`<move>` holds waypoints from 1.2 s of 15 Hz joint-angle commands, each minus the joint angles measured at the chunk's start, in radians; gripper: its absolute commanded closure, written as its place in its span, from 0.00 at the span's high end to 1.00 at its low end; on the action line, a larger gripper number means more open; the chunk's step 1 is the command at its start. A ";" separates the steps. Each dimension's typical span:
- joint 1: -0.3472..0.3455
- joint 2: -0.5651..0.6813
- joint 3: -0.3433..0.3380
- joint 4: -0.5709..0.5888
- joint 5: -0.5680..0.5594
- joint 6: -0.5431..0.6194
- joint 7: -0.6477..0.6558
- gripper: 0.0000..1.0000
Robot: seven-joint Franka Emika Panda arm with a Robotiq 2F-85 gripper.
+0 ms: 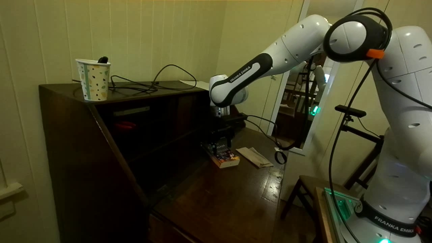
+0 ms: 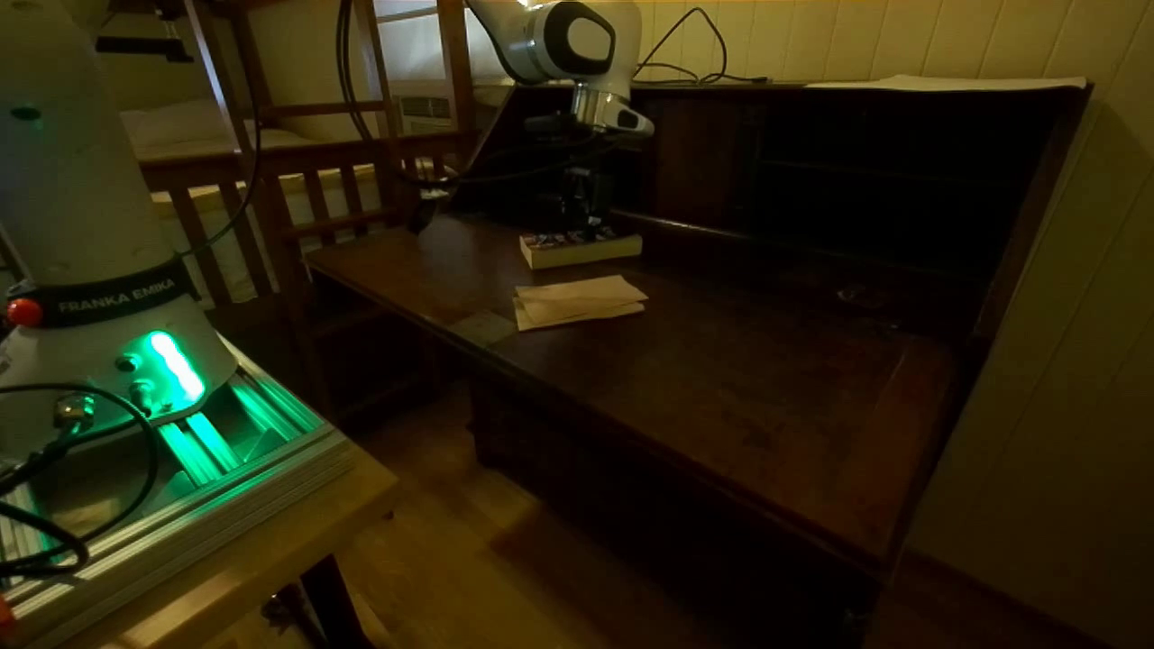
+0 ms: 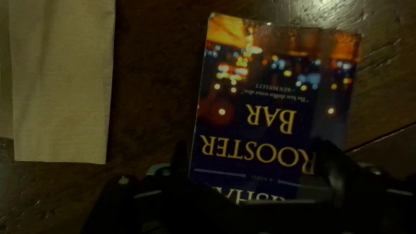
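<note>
A thick paperback book with a dark blue cover, yellow letters and orange city lights lies flat on the dark wooden desk; it shows in both exterior views (image 1: pixel 224 157) (image 2: pixel 581 251) and in the wrist view (image 3: pixel 260 130). My gripper (image 1: pixel 222 144) points down just over the book, and it also shows in an exterior view (image 2: pixel 588 214). In the wrist view the gripper (image 3: pixel 255 149) has its fingers wide apart. One finger is beside the book's left edge, the other overlaps the cover's right side. Whether they touch the book is unclear. Folded tan paper (image 3: pixel 61 81) lies beside the book.
The desk (image 1: pixel 219 195) has a raised hutch with dark shelves behind the book. A red object (image 1: pixel 125 126) is inside it. A patterned paper cup (image 1: pixel 95 81) and black cables (image 1: pixel 145 88) are on top. A chair (image 1: pixel 310 184) stands near the robot base.
</note>
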 commanded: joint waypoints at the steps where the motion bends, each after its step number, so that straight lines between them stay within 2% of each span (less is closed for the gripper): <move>1: -0.021 -0.073 0.065 -0.020 0.027 -0.126 -0.138 1.00; 3: -0.006 -0.092 0.091 -0.011 0.015 -0.214 -0.190 1.00; 5: -0.007 -0.166 0.120 -0.058 0.019 -0.252 -0.278 1.00; 12: -0.060 -0.379 0.096 -0.242 -0.086 -0.190 -0.700 1.00; 16: -0.091 -0.423 0.078 -0.285 -0.075 -0.146 -0.951 1.00; 18: -0.103 -0.413 0.074 -0.270 -0.027 -0.151 -1.085 1.00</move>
